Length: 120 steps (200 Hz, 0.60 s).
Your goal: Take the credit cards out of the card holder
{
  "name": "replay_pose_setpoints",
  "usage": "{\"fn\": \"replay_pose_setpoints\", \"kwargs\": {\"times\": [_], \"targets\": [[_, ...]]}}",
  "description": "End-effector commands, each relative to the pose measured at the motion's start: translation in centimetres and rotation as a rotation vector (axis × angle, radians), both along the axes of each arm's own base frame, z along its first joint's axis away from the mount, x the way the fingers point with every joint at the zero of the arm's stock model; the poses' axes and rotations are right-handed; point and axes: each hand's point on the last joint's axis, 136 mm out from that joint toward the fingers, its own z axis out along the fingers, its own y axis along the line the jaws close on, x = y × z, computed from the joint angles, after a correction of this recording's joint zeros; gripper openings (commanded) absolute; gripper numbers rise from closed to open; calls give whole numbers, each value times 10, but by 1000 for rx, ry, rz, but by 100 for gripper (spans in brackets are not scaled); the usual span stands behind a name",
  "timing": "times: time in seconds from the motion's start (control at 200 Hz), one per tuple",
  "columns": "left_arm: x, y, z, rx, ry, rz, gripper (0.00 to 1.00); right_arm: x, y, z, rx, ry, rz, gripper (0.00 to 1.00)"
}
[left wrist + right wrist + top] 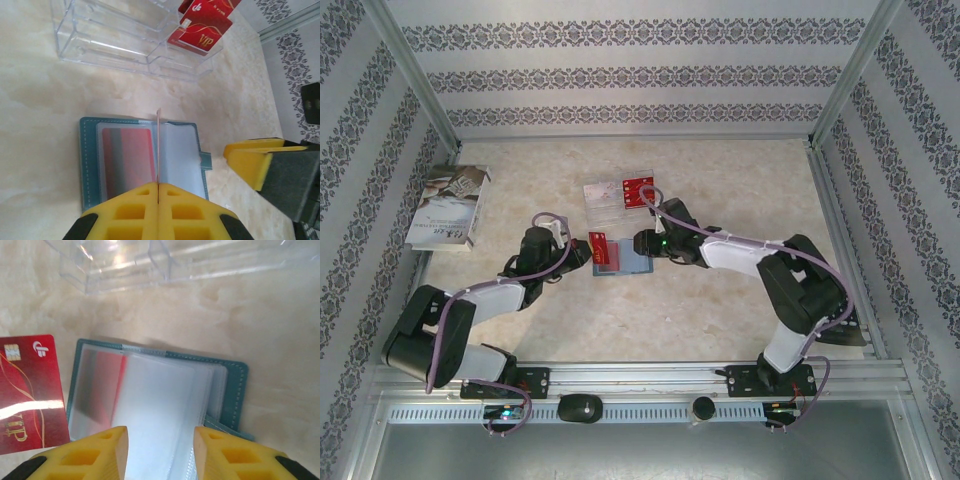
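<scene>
Two grippers are crowded over one little wallet. The left gripper [158,187] has its blocky yellow fingers [130,212], the kind with square hollows, pressed flat together on a thin red card [599,246]. From its own wrist camera that card is just a pale sliver seen edge-on over the middle of the card holder [92,160]. The right gripper [160,436] has its jaws parted with nothing between them, hanging just above the holder's clear sleeves [155,405].

The holder lies open and flat on the table [40,100]. It's teal with a stitched border and a small tab on one side, and it's stuffed with frosted plastic pockets. One pocket shows a second card [132,160] as a red blur. The right wrist view shows a glossy red face with a chip, a white logo and gold "VIP" right beside the holder's edge.

Past the holder, with a strip of bare marbled tabletop between them, sits a clear tray [110,45] with hard, shiny dividers. It holds more red cards [202,32], and "VIP" is readable there too.

A white booklet [450,207] is well apart by the left wall, its print too small to read. There's plenty of open tabletop on the near side and to the right, with patterned walls [620,75] boxing in the rest.
</scene>
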Motion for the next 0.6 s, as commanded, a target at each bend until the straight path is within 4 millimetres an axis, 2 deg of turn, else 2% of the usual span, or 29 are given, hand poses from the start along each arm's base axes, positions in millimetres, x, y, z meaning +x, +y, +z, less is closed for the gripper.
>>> {"fn": "replay_pose_setpoints", "kwargs": {"times": [0.0,0.065,0.185,0.34,0.47,0.595], "targets": [[2,3,11,-17,-19,1,0,5,-23,21,-38,-84,-82,41],[3,0,20,-39,-40,-7,0,3,-20,38,19,-137,-59,43],[6,-5,44,-87,-112,-28,0,-4,14,78,278,-180,121,45],[4,-10,81,-157,-236,-60,0,-15,46,115,566,-157,316,45],[0,-12,106,-209,-313,-84,0,-18,54,128,632,-157,372,46],[-3,-11,123,-276,-365,-94,0,-14,54,129,643,-152,363,47]]}}
